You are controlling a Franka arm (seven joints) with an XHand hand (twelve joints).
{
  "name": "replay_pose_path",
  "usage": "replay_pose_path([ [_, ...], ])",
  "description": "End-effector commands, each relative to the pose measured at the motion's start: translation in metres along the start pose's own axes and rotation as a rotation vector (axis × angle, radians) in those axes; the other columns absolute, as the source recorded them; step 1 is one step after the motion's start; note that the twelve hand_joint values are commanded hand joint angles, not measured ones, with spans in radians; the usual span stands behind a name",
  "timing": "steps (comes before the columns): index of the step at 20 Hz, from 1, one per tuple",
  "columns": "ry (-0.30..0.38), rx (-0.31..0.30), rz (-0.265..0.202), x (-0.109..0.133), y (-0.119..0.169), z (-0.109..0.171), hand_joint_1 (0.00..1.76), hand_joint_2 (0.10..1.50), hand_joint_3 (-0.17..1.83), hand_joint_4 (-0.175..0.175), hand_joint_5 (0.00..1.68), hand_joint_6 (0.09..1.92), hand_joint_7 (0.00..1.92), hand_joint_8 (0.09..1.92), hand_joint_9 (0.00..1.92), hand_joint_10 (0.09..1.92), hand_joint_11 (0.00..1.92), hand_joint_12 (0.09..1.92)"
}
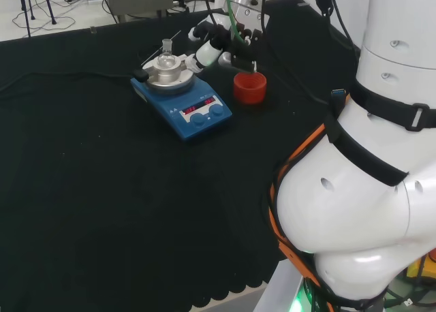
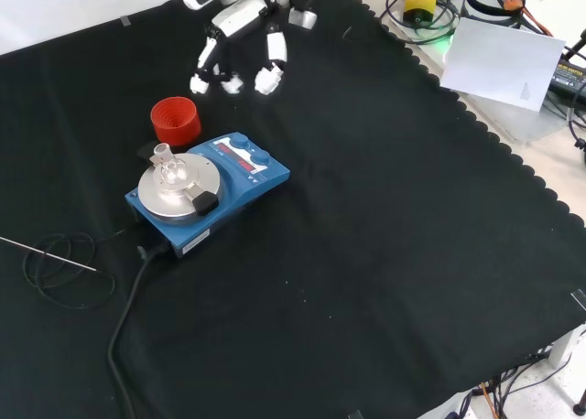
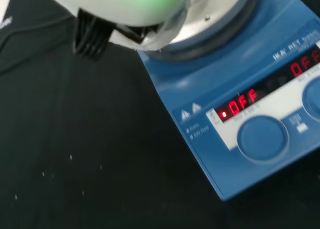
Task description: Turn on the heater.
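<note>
The heater (image 1: pixel 185 102) is a blue hotplate with a round silver top, two blue knobs (image 2: pixel 249 148) and a red lit display on its front panel. A small glass flask (image 2: pixel 167 164) stands on the silver top. In the front view the hand (image 2: pixel 240 37) hovers beyond the knob end of the heater (image 2: pixel 209 192), apart from it, fingers relaxed and pointing down, holding nothing. In the head view the hand (image 1: pixel 219 42) hangs to the right of the flask (image 1: pixel 167 56). The wrist view looks down on the heater's panel (image 3: pixel 250 109) and both knobs (image 3: pixel 262 137), past a blurred white part of the hand (image 3: pixel 120 9).
A red ribbed ring (image 2: pixel 176 120) stands on the cloth between hand and heater, also seen in the head view (image 1: pixel 250 87). A black cable (image 2: pixel 128 300) runs from the heater toward the near edge. A thin rod with coiled wire (image 2: pixel 55 254) lies at the left.
</note>
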State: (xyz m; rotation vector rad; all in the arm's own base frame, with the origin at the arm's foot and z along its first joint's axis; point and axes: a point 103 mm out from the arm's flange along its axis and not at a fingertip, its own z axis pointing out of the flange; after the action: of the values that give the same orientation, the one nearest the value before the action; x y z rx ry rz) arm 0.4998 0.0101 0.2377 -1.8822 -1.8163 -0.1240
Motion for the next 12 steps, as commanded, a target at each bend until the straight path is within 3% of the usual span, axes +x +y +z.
replay_pose_path([
  [1, -0.145, 0.109, 0.021, 0.002, -0.027, 0.009, 1.13, 0.58, 0.76, -0.076, 0.39, 0.09, 1.27, 0.78, 1.43, 0.55, 1.29, 0.93],
  [6, -0.217, 0.187, 0.042, 0.005, -0.037, 0.015, 1.18, 0.60, 0.74, -0.068, 0.31, 0.09, 1.32, 0.91, 1.55, 0.64, 1.61, 0.68],
  [9, -0.244, 0.176, 0.039, 0.004, -0.044, 0.016, 1.19, 0.61, 0.74, -0.052, 0.26, 0.09, 1.37, 0.99, 1.62, 0.69, 1.78, 0.60],
  [11, -0.269, 0.187, 0.047, 0.005, -0.046, 0.017, 1.18, 0.63, 0.73, -0.052, 0.25, 0.09, 1.42, 1.14, 1.66, 0.84, 1.88, 0.75],
  [12, -0.281, 0.205, 0.054, 0.004, -0.047, 0.018, 1.19, 0.64, 0.73, -0.053, 0.26, 0.09, 1.45, 1.24, 1.67, 0.98, 1.90, 0.93],
])
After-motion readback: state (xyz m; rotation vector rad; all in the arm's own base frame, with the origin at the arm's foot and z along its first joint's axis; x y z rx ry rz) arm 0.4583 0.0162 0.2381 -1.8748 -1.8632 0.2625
